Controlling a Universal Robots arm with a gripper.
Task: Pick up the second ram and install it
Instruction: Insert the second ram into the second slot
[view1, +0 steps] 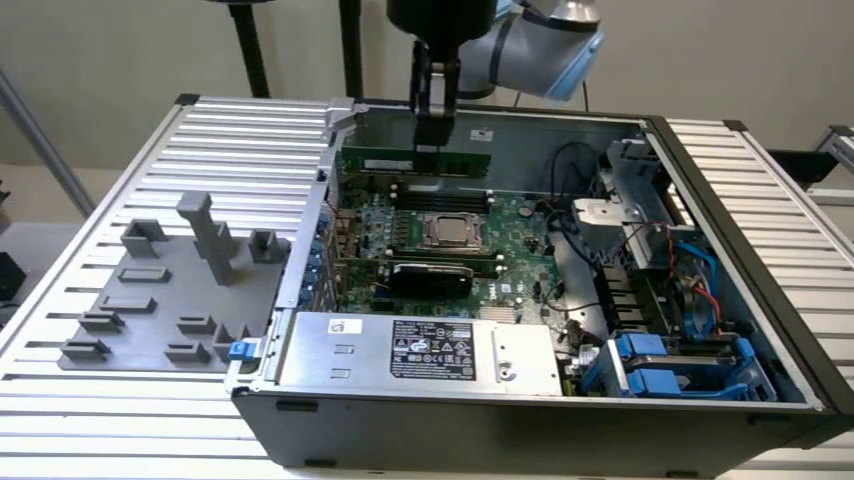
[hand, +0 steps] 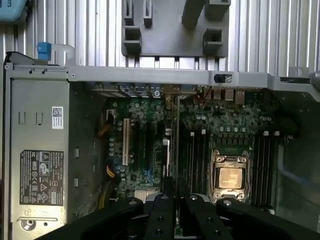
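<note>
The second ram (view1: 400, 162), a long green stick, hangs level above the far part of the motherboard (view1: 514, 225) inside the open computer case. My gripper (view1: 430, 148) comes down from above and is shut on the stick's upper edge, near its middle. Just below it lie the dark memory slots (view1: 434, 197), behind the square CPU socket (view1: 454, 232). In the wrist view the ram (hand: 177, 140) shows edge-on as a thin line running out from my gripper (hand: 176, 200), over the board beside the slots (hand: 198, 155) and the CPU socket (hand: 230, 176).
A grey tray (view1: 160, 300) with plastic holder blocks lies on the ribbed table at the exterior view's left. A black-topped card (view1: 427, 275) crosses the board. The power supply (view1: 414, 350) fills the case's near side. Cables and blue drive bays (view1: 667, 365) are at the right.
</note>
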